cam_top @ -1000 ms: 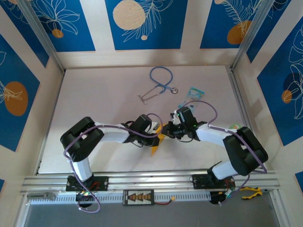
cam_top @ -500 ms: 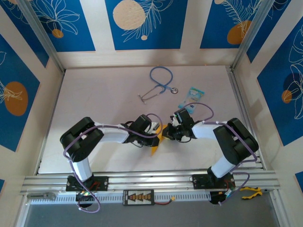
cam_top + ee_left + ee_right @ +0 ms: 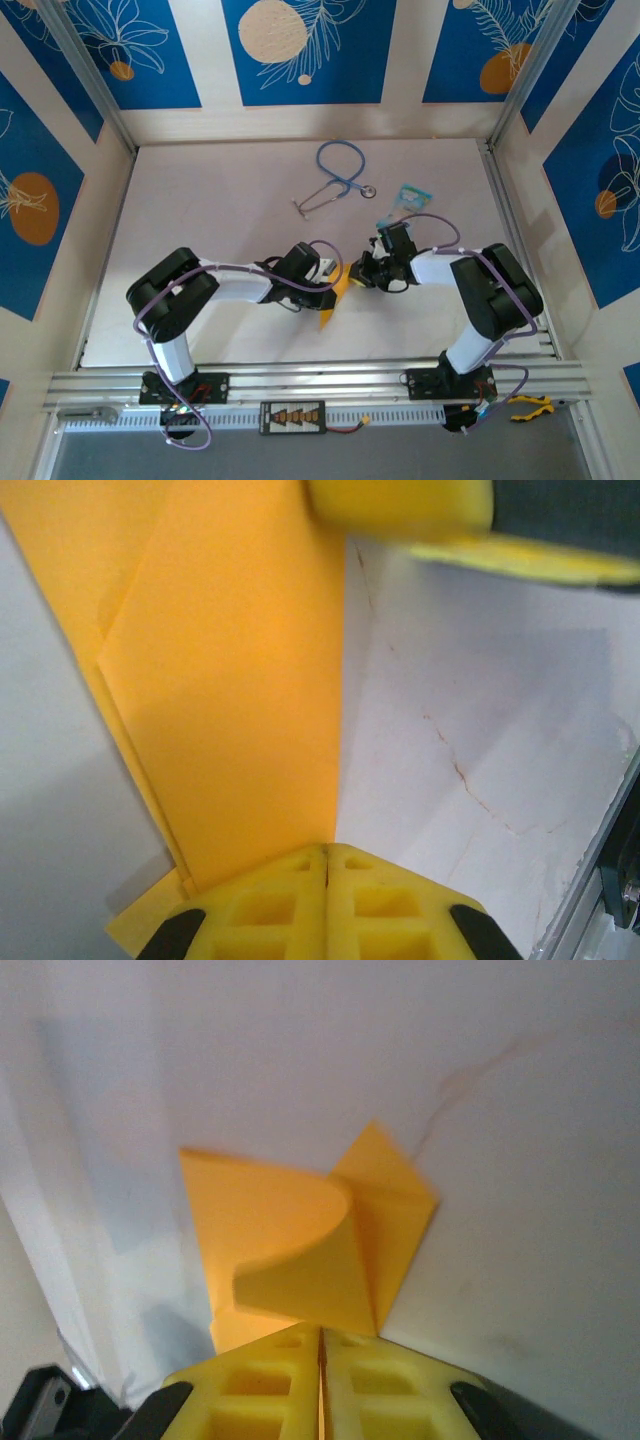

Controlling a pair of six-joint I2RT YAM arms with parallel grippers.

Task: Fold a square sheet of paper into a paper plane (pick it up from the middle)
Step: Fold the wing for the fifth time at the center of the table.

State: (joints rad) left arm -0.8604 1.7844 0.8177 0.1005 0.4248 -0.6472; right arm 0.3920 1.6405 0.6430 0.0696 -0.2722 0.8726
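Note:
The square sheet of paper is folded into a slim orange-yellow paper plane (image 3: 327, 314), its point toward the near table edge. It lies between both arms at the table's middle. My left gripper (image 3: 333, 284) is shut on its edge; the left wrist view has the folded wing (image 3: 230, 680) rising from the closed left gripper (image 3: 327, 852). My right gripper (image 3: 353, 277) is slightly open at the other side. In the right wrist view a curled flap of the plane (image 3: 300, 1250) sits just above the slightly open right gripper (image 3: 322, 1333). A yellow right fingertip (image 3: 400, 505) is blurred at the top of the left wrist view.
A blue stethoscope (image 3: 338, 176) lies at the back of the white table (image 3: 200, 200). A light-blue printed packet (image 3: 411, 197) lies to its right. An aluminium rail (image 3: 320, 380) runs along the near edge, with yellow-handled pliers (image 3: 530, 405) at its right end.
The right arm's elbow has swung in toward the middle and its wrist has turned, with the gripper staying on the paper. The left arm and the plane have barely moved.

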